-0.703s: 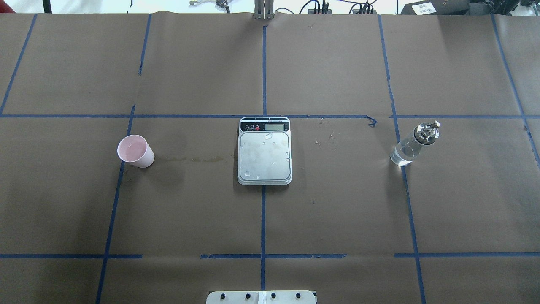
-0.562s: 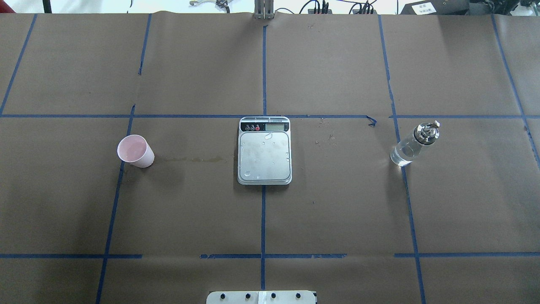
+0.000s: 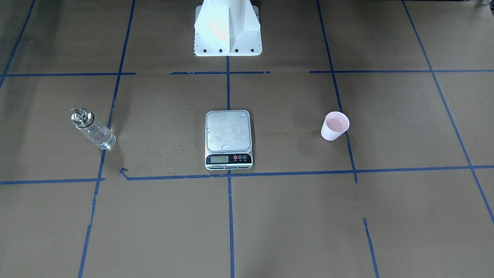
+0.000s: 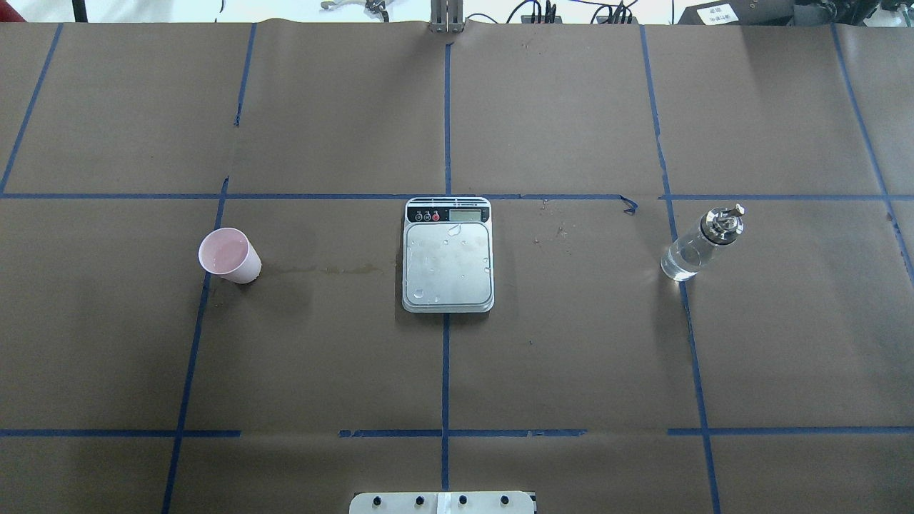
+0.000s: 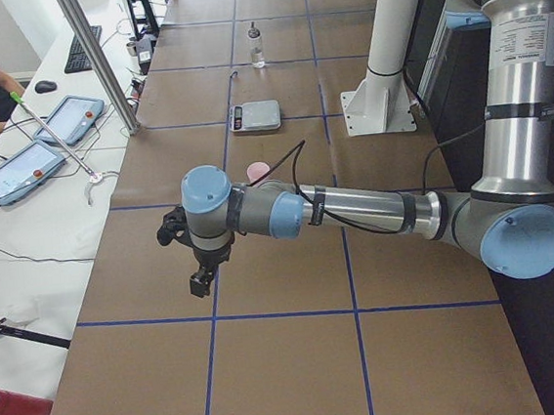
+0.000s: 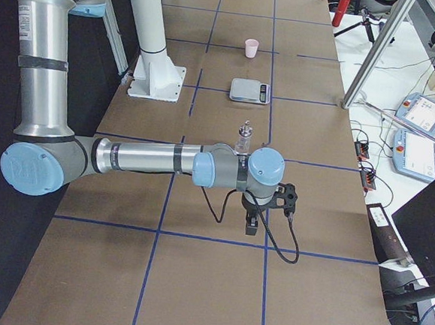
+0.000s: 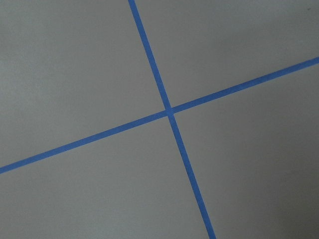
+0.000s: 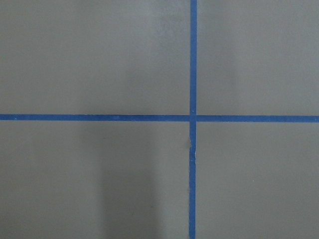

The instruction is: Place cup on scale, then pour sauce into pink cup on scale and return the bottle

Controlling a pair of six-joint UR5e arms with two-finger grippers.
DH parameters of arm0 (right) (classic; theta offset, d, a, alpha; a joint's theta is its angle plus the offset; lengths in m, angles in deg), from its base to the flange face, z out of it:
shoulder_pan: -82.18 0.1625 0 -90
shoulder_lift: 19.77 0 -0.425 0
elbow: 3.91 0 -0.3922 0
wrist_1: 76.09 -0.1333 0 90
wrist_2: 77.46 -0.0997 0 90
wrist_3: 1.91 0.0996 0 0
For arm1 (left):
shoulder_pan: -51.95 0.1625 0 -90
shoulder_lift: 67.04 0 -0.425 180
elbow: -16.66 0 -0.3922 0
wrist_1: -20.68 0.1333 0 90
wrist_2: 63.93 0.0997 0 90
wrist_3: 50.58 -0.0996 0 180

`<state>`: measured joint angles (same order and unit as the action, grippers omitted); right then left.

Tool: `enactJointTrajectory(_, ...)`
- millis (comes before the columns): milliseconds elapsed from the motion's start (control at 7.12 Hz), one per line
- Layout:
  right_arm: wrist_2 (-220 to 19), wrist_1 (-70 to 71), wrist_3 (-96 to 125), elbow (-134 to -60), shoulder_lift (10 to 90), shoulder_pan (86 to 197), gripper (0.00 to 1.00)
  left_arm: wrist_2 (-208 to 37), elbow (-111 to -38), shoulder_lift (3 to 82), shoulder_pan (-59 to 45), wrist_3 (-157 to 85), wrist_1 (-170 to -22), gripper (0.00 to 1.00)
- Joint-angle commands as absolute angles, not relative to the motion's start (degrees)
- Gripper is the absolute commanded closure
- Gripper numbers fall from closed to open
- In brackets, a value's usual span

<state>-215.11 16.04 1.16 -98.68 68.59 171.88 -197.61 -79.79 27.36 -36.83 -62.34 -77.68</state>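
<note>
Facing view: nothing begun, I judge. The pink cup (image 3: pixel 335 126) stands on the desk (image 3: pixel 293 216), well apart from the digital scale (image 3: pixel 228 139), with the glass bottle (image 3: pixel 92 129) on the scale's other side.

Overhead: droplets on the platform.

Left side: my left tool (image 5: pixel 201 269) hangs over taped brown paper, tablets (image 5: pixel 20 171) nearby; parted or not, I cannot tell.

Right side: right tool (image 6: pixel 252 219) likewise.

Next: left tool fetches the cup.

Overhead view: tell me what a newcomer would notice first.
The silver scale sits dead centre on the brown table with its blue tape grid, its platform speckled with droplets. The pink cup stands well to its left and the glass bottle well to its right, each alone on the paper.
</note>
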Motion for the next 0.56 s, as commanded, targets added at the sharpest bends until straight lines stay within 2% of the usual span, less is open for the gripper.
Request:
enactJointTrajectory(0,-215.1,15.9,1.2,-99.1,67.0,171.5,0.00,-200.6,-84.4,28.9,-28.0,-46.0,-83.8,0.00)
enactJointTrajectory(141,-214.8,16.2,1.2,-99.2,66.5,171.0,0.00,-204.6,-86.4,29.8,-26.1,-37.6,-84.0,0.00)
enactJointTrajectory(281,-214.8,16.0,1.2,-98.7,66.5,170.6,0.00,-210.6,-85.2,31.8,-23.5,-24.0,-84.4,0.00)
enactJointTrajectory(422,-214.8,16.0,1.4,-97.5,66.9,170.5,0.00,-206.0,-87.9,33.0,-17.5,-16.6,-86.8,0.00)
